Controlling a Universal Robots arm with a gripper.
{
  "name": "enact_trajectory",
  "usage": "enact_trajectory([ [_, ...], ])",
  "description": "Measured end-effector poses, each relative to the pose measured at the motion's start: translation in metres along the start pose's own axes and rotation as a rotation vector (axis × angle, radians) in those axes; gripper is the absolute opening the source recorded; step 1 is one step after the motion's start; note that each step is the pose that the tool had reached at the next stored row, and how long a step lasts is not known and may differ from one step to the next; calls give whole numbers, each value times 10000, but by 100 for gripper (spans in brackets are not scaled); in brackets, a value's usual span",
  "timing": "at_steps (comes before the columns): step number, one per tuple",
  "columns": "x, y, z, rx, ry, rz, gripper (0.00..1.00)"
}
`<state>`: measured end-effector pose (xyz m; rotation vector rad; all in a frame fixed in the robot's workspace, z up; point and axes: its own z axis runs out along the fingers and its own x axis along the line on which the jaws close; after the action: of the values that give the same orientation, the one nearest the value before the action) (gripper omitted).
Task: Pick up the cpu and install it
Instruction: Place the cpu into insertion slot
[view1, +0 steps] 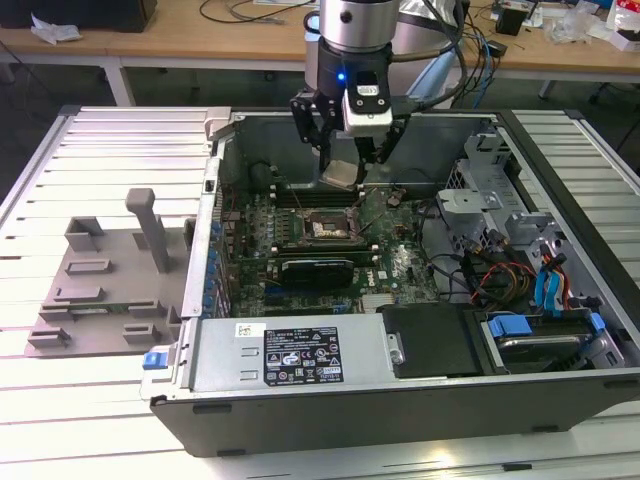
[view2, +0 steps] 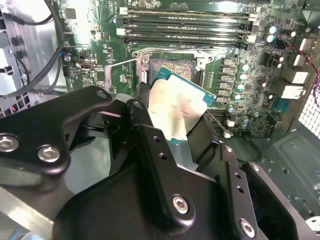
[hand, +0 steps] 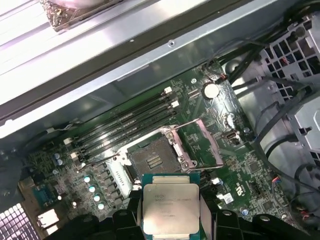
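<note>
A single robot arm points straight down, wrist vertical. At its end, the black two-fingered tool has its fingers clamped on opposite edges of the cpu, metal top facing the wrist.

The cpu sits clamped in the pincer, raised over the motherboard inside the open computer case, which lies on the bench. Just below the pincer lies the socket. The memory slots run along one side of the socket and the expansion card along the other.
</note>
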<state>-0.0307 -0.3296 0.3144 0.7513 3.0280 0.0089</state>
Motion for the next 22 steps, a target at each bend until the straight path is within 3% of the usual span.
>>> enact_trajectory([
  [5,0,0,6,35,-19,951,55],
  [22,0,0,21,140,-77,3202,55],
])
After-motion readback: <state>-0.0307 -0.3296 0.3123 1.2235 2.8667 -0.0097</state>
